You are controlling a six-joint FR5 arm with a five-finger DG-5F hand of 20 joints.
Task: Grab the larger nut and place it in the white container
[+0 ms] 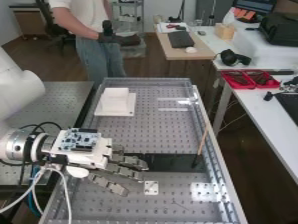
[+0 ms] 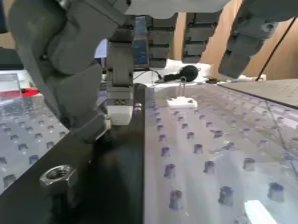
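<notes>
In the high view the hand (image 1: 126,167) is over the left end of a black strip (image 1: 169,163) crossing the perforated bench. Its fingers extend fairly straight and look relaxed. From the wrist camera, the hand (image 2: 60,65) hangs above the black strip (image 2: 120,170), thumb tip close to one fingertip and nothing visibly held. A metal nut (image 2: 58,176) sits upright on that strip, apart from the thumb. A white box-like object (image 1: 116,95), perhaps the container, stands on a white base (image 1: 106,109) farther up the bench.
A thin brown stick (image 1: 202,141) with a dark tip leans near the bench's right edge. A small white plate (image 1: 151,188) lies close to the fingers. Metal rails (image 1: 213,155) border the bench; red trays (image 1: 249,79) occupy the table at right.
</notes>
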